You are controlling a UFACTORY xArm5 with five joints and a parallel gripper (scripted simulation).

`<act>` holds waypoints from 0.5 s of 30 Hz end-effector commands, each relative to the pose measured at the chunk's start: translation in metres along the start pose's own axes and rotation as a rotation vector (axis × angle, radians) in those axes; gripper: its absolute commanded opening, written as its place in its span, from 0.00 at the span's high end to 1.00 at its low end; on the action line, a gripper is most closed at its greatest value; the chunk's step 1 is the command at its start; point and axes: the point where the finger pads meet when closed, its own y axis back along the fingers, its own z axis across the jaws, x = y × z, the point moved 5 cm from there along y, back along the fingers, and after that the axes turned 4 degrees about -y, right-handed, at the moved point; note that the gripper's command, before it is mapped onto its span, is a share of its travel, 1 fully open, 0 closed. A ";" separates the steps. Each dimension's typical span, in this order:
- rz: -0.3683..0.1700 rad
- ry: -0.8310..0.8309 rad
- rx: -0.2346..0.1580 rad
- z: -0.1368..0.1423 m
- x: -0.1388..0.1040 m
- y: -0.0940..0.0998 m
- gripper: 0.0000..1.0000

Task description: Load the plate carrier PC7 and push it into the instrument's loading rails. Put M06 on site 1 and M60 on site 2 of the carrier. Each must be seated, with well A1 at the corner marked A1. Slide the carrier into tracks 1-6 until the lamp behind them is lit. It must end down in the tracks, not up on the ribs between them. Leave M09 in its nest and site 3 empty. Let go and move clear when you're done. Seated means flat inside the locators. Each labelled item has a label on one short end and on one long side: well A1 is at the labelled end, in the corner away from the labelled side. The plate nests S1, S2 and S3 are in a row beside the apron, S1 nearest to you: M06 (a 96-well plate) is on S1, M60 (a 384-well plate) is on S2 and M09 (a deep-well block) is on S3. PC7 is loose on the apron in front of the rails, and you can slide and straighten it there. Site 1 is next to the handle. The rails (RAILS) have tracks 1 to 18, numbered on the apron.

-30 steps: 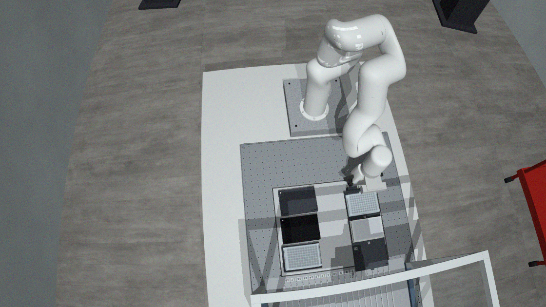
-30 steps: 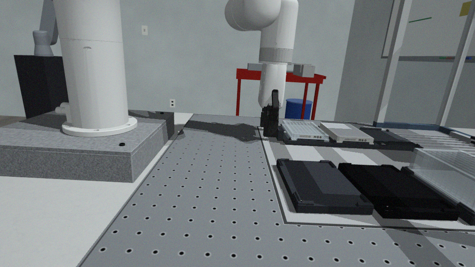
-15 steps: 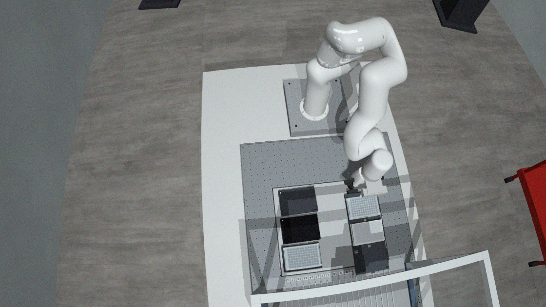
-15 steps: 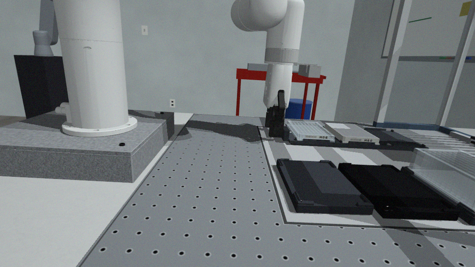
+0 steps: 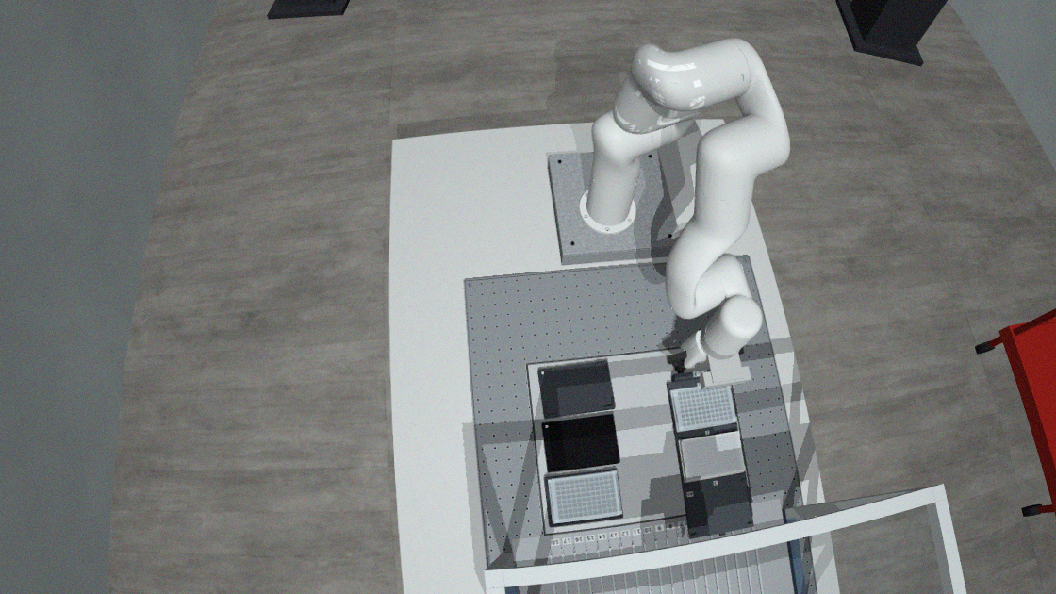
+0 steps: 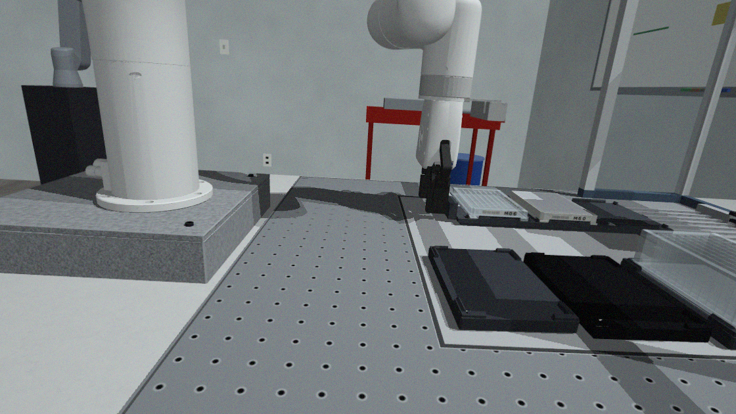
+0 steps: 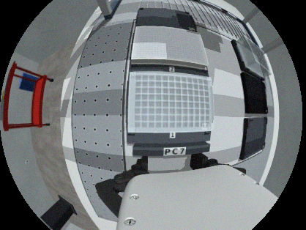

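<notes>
The black carrier PC7 (image 5: 719, 509) (image 6: 493, 221) (image 7: 173, 151) lies lengthwise on the apron, its far end at the numbered strip in front of the rails (image 5: 660, 579). M06 (image 5: 702, 407) (image 6: 486, 202) (image 7: 170, 100), a clear 96-well plate, sits on site 1 next to the handle. M60 (image 5: 711, 456) (image 6: 555, 206) (image 7: 168, 45) sits on site 2. Site 3 (image 5: 717, 502) (image 6: 614, 211) is bare. My gripper (image 5: 677, 363) (image 6: 436, 198) (image 7: 170, 160) is open, low on the deck right behind the carrier's handle, a finger on either side of its middle. M09 (image 5: 584, 496) (image 6: 689, 267) sits in nest S3.
Nests S1 (image 5: 575, 387) (image 6: 499, 288) and S2 (image 5: 580, 441) (image 6: 612, 298) are bare black trays beside the apron. The instrument's white frame (image 5: 738, 546) spans above the rails. A red cart (image 5: 1033, 391) (image 6: 411, 115) stands off the table.
</notes>
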 end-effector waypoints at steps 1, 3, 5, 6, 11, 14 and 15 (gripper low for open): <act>0.004 0.000 0.002 -0.001 0.006 0.001 0.19; 0.004 0.000 0.002 -0.001 0.008 0.001 0.19; 0.004 0.000 0.002 -0.001 0.010 0.001 0.19; 0.004 0.000 0.002 -0.001 0.011 0.001 0.19; 0.004 0.000 0.002 -0.002 0.016 0.001 0.19; 0.004 0.000 0.002 -0.002 0.017 0.001 0.19; 0.004 0.000 0.002 -0.002 0.018 0.001 0.19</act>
